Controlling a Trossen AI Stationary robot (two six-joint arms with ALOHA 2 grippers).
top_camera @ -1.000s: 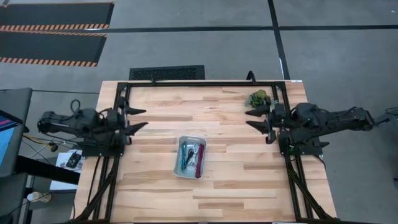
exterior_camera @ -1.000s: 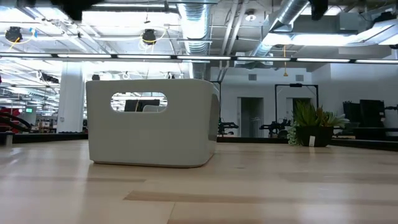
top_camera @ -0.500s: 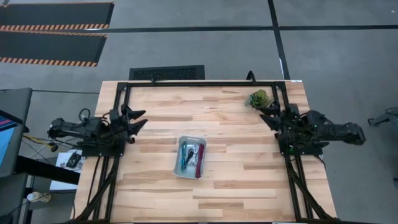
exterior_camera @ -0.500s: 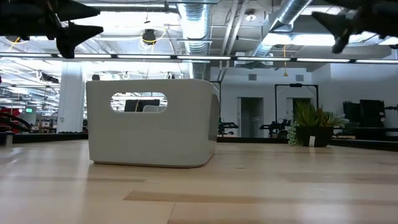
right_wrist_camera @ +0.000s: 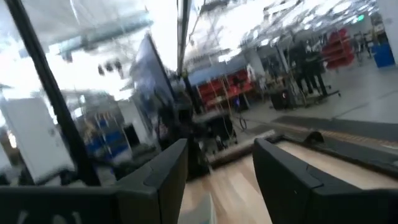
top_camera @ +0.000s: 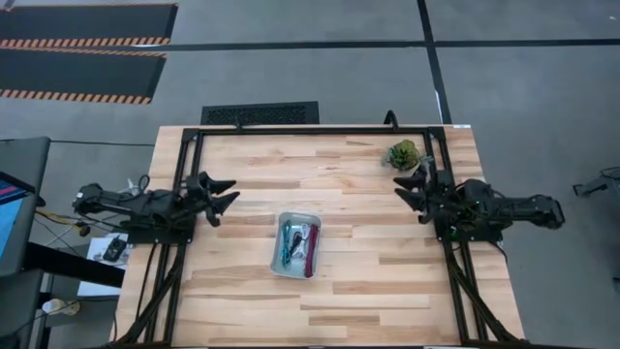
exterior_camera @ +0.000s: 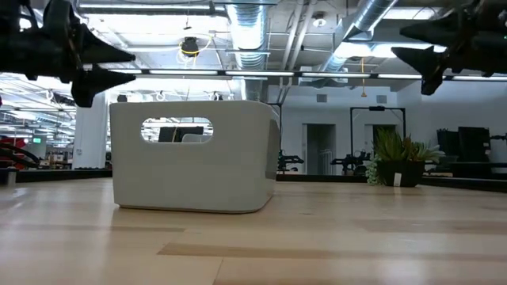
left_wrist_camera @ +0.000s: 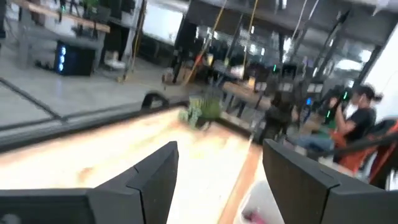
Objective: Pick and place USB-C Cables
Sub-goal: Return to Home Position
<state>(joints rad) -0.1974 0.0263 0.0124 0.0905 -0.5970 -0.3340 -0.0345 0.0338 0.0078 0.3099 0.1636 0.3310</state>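
Wooden table [top_camera: 368,281] bears the tray [top_camera: 275,264], cables [top_camera: 298,242] lying inside it. Left gripper [top_camera: 229,192] and right gripper [top_camera: 405,184] hang well apart from the tray, one on each side, fingers wide and empty. To retreat well, lift both high and keep them off the tray.

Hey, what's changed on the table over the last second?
The left gripper and right gripper, fingers open and empty, have dipped lower in the low view; the right one also pulled back toward its table edge. The grey tray, the cables in it and the plant stayed put.
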